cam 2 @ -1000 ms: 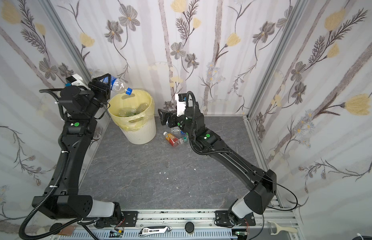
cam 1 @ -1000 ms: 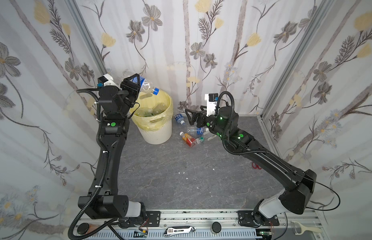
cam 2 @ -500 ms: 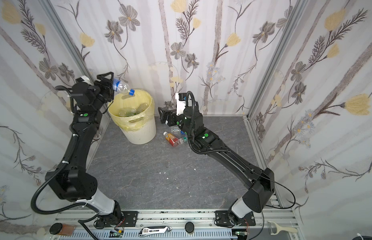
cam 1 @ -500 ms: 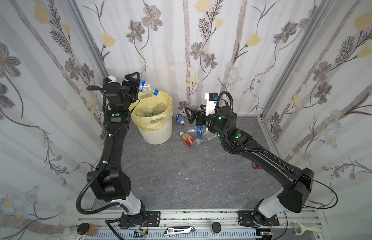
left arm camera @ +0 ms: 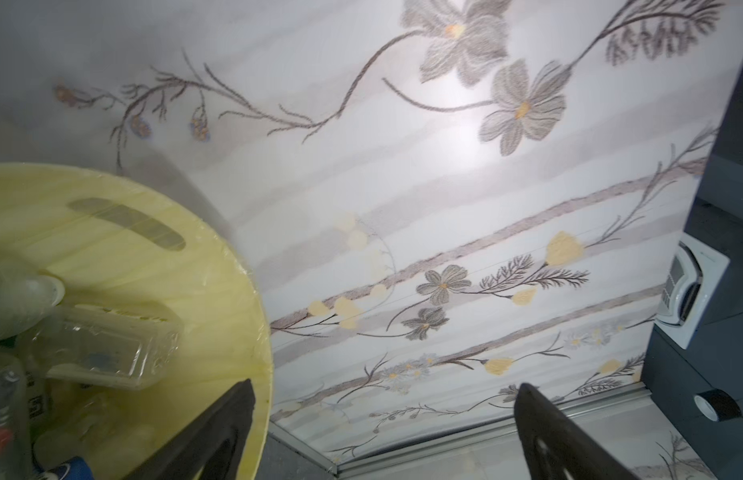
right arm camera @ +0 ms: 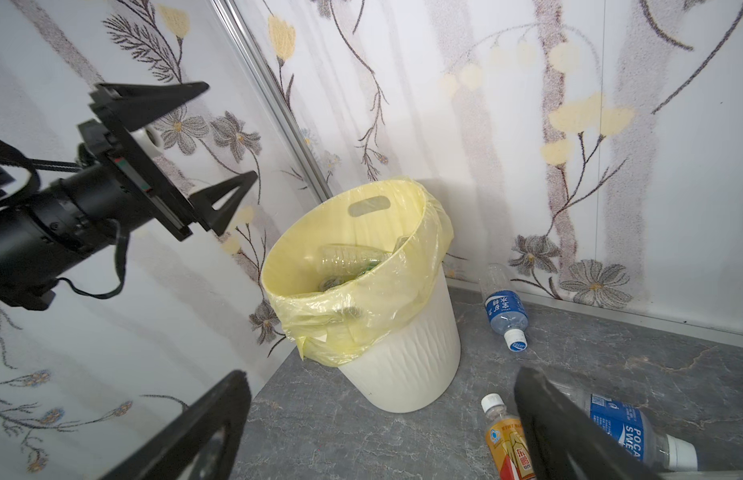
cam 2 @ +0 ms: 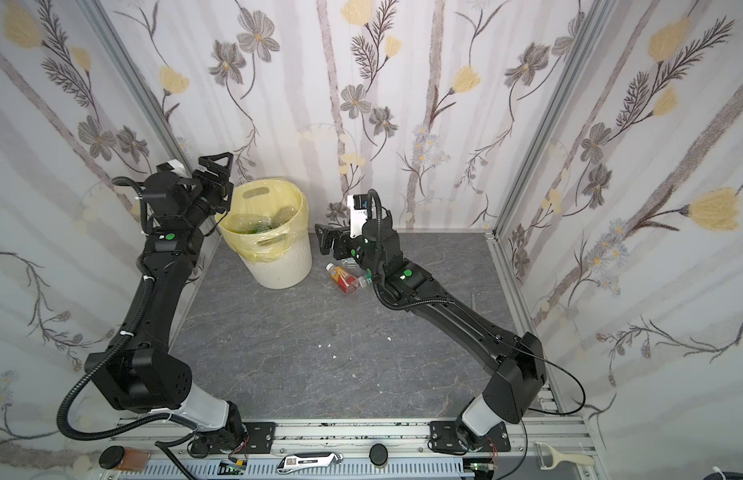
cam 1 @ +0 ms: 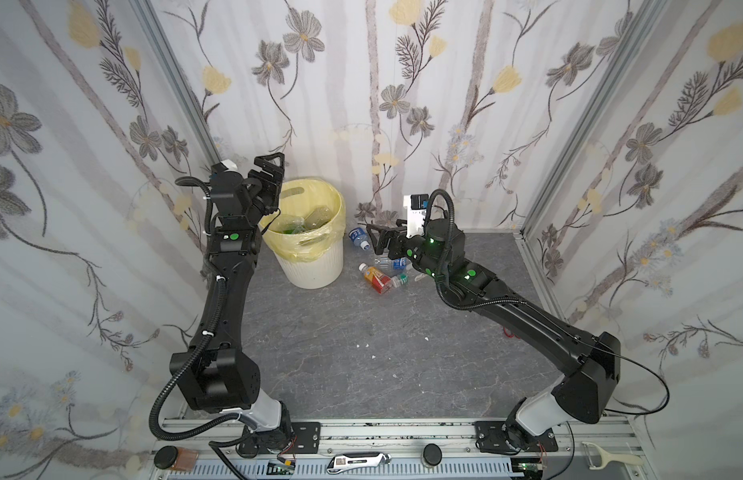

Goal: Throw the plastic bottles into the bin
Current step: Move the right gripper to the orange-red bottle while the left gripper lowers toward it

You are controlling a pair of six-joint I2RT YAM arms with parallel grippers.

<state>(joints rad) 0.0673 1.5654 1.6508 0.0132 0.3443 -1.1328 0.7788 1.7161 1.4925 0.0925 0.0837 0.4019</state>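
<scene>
The cream bin point(cam 1: 316, 270) point(cam 2: 286, 270) point(right arm camera: 403, 365) with its yellow liner point(left arm camera: 220, 299) stands in the far left corner and holds several bottles point(cam 1: 316, 216) point(right arm camera: 349, 259) point(left arm camera: 108, 345). My left gripper point(cam 1: 276, 170) point(cam 2: 218, 168) point(right arm camera: 228, 133) point(left arm camera: 385, 384) hangs open and empty above the bin's left rim. On the floor right of the bin lie an orange-labelled bottle point(cam 1: 376, 279) point(cam 2: 344, 279) point(right arm camera: 505, 440), a blue-labelled one point(cam 1: 358, 240) point(right arm camera: 505, 309) by the wall, and a third point(cam 1: 392, 262) point(right arm camera: 627, 428). My right gripper point(cam 1: 372, 239) point(cam 2: 320, 239) point(right arm camera: 382, 372) hovers open over them.
Flowered walls close in the grey floor on three sides, with metal posts in the corners. A small green-capped bottle point(cam 1: 399, 280) lies beside my right wrist. On the front rail lie a utility knife point(cam 1: 357, 460) and a peeler point(cam 1: 606, 457).
My left gripper has opened and let go of the clear blue-capped bottle it held over the bin; the bottle is gone from its jaws. The right arm has hardly moved.
</scene>
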